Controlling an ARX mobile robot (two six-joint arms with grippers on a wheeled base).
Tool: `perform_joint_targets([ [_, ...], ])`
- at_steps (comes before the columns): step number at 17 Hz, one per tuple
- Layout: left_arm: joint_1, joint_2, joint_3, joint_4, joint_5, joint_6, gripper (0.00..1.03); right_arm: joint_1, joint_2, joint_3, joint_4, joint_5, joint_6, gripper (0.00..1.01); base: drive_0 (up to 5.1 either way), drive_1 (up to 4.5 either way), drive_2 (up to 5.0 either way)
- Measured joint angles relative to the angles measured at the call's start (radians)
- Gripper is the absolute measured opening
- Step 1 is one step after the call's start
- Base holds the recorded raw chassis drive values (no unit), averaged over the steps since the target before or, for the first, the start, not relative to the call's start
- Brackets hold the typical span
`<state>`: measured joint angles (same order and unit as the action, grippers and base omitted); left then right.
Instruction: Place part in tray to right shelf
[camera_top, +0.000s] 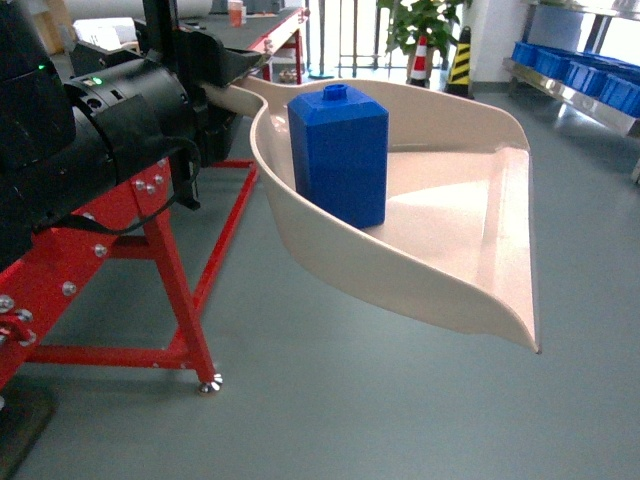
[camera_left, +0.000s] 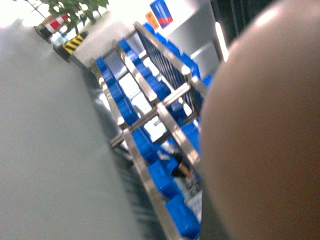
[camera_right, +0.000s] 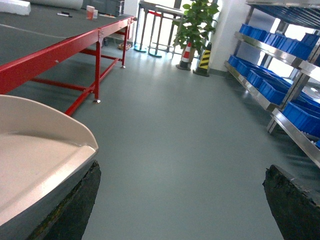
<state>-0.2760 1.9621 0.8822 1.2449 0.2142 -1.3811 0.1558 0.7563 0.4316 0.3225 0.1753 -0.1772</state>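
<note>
We are mid-carry: the part (camera_top: 338, 155) stands upright in the tray (camera_top: 470, 230), centre frame above the floor, left jaws closed on the tray, right jaws spread empty; next we must reach the shelf (camera_right: 280, 75) at right.

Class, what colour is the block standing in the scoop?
Bright blue part, in the cream tray; clearest in the head view.

Bright, even indoor light throughout — the left wrist view is motion-blurred, its steel rack (camera_left: 150, 125) smeared; other views sharp.
</note>
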Motion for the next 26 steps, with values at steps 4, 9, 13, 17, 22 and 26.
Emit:
perform_joint_targets([
  [4,0.000,0.000,0.000,0.005,0.002,0.000,0.12,0.000,0.000,0.000,-0.001,0.000,0.000,0.98,5.0,-2.34,-2.3],
  [9,-0.002,0.000,0.000,-0.003,0.003,0.000,0.12,0.000,0.000,0.000,0.000,0.000,0.000,0.98,5.0,-2.33,-2.3],
  [13,-0.004,0.000,0.000,0.004,0.004,0.000,0.12,0.000,-0.005,0.000,0.000,0.000,0.000,0.98,5.1,-2.30,-2.3],
  [17,-0.015,0.000,0.000,0.002,0.011,0.000,0.12,-0.005,-0.005,0.000,-0.001,0.001,0.000,0.98,5.1,-2.30,-2.3],
  [22,-0.003,0.000,0.000,-0.001,0.003,0.000,0.12,-0.005,-0.005,0.000,0.000,0.000,0.000,0.98,5.1,-2.30,-2.3],
  [26,-0.003,0.000,0.000,-0.002,0.004,0.000,0.12,-0.005,-0.005,0.000,-0.001,0.000,0.000,0.98,5.1,-2.30,-2.3],
])
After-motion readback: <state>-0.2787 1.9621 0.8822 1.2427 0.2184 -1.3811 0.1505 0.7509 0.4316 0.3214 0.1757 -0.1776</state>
